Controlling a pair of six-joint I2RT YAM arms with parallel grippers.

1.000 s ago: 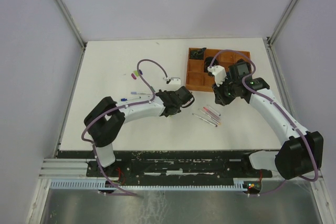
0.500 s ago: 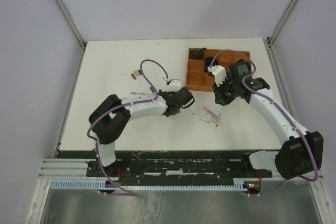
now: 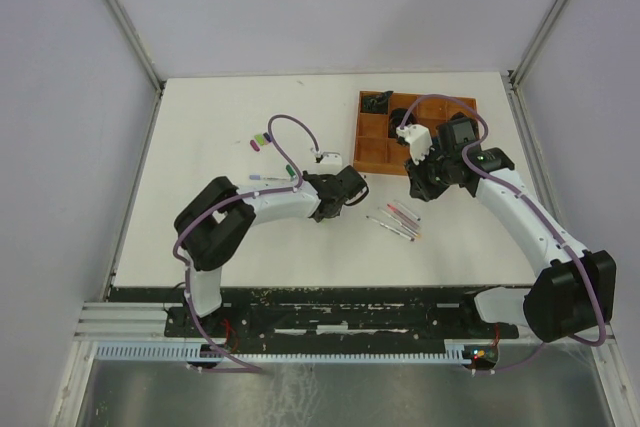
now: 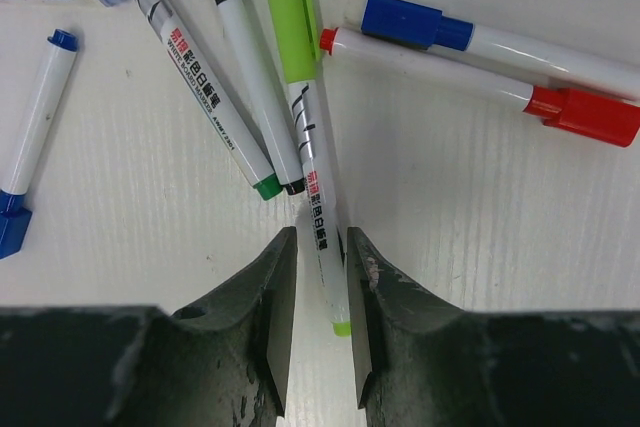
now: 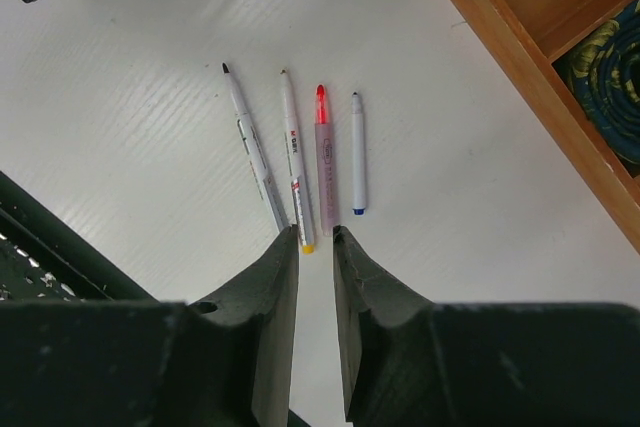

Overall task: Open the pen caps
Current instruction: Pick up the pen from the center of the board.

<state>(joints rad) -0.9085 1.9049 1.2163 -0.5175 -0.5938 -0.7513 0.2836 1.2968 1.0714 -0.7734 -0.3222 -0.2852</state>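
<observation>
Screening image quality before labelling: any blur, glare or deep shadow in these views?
Top external: evenly lit, pens tiny. Left wrist: sharp, print on the lime-green pen legible, no glare. Right wrist: pens sharp, dark fingers lose detail.

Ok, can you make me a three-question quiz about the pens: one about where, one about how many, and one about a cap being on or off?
1. Where does the lime-green pen lie?
A. inside a cup
B. between the fingers of the left claw
C. on the floor

2. How many pens lie in a row ahead of the right claw?
A. two
B. four
C. seven

3. The lime-green pen's cap is:
A. on the pen
B. off, lying beside it
C. snapped in half

Answers:
1 B: in the left wrist view its barrel runs between the two fingers.
2 B: the right wrist view shows four side by side.
3 A: the cap covers the pen's far end.
</observation>
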